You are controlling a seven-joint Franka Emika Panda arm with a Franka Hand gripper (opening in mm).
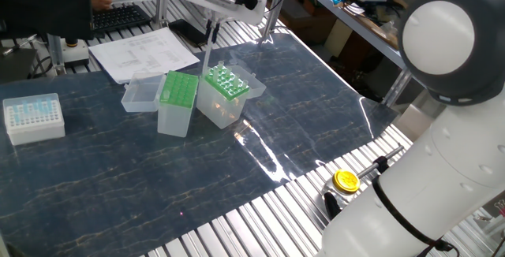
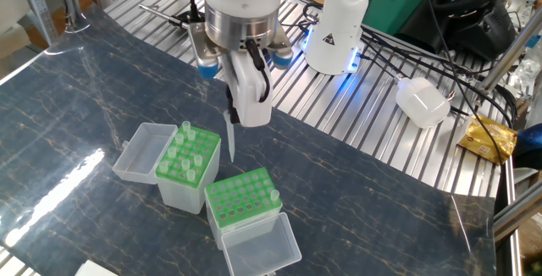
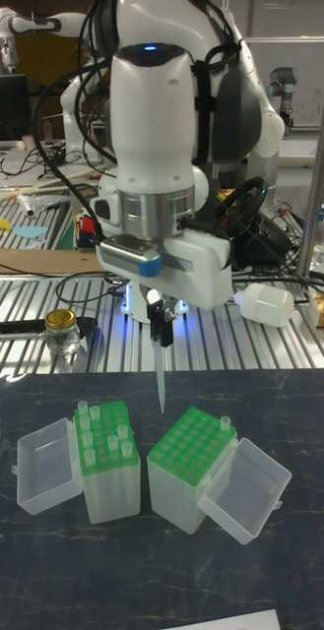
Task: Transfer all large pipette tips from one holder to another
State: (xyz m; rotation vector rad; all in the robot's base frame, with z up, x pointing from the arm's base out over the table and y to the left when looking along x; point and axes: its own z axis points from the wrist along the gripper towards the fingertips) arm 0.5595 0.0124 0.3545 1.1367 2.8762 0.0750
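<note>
Gripper (image 3: 161,333) carrying one large pipette tip (image 3: 161,382), fingers closed on its upper end, tip hanging point down. Tip hovering in air between source holder (image 3: 106,451) and destination holder (image 3: 194,464), clear of both. Several tips standing in source; one visible in destination (image 3: 222,423). Step judged: transfer in hand. Next move requiring alignment over free hole in destination rack, then straight descent.

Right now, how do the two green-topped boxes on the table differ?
The fuller box holds several tips; the emptier box shows only one, at a corner. The emptier box looks about as tall as the fuller box. Both have green grid tops and translucent bodies.
</note>
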